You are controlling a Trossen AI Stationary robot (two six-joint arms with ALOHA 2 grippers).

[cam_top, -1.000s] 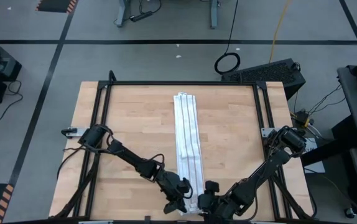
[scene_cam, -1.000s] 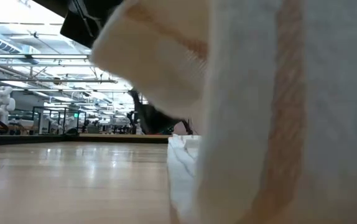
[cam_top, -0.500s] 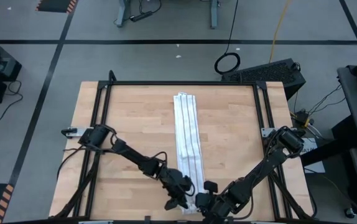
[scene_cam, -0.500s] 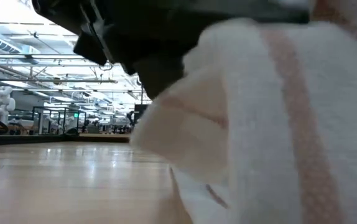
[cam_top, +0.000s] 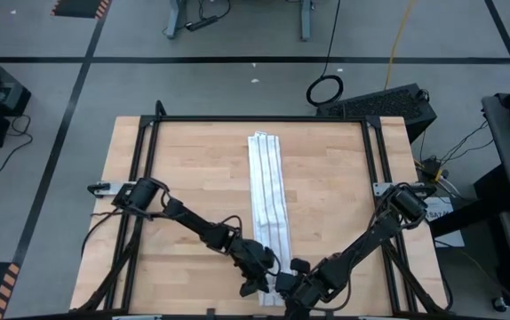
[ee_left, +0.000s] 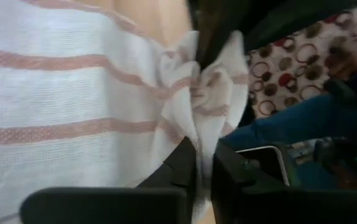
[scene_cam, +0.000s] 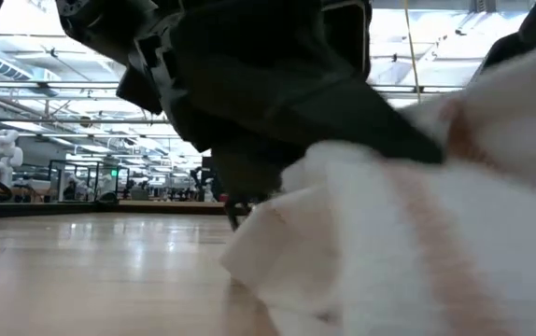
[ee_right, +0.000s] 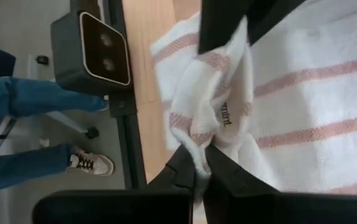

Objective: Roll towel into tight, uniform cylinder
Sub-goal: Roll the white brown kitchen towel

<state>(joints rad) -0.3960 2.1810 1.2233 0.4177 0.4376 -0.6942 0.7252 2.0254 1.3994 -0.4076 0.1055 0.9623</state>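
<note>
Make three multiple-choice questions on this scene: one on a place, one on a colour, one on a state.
1. Where do both grippers work?
A. at the towel's near end
B. at its far end
C. off the table

2. What colour are the towel's stripes in the wrist views?
A. green
B. reddish
C. blue

3. How is the right gripper?
A. wide open
B. shut on the towel
C. out of view

Answers:
A, left gripper and right gripper meet there.
B, stripes cross the towel.
B, its fingers pinch bunched cloth.

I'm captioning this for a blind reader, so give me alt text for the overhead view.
Both grippers, left gripper and right gripper, pinch the near end of a long, narrow folded white striped cloth towel lying lengthwise down the wooden table.
</note>
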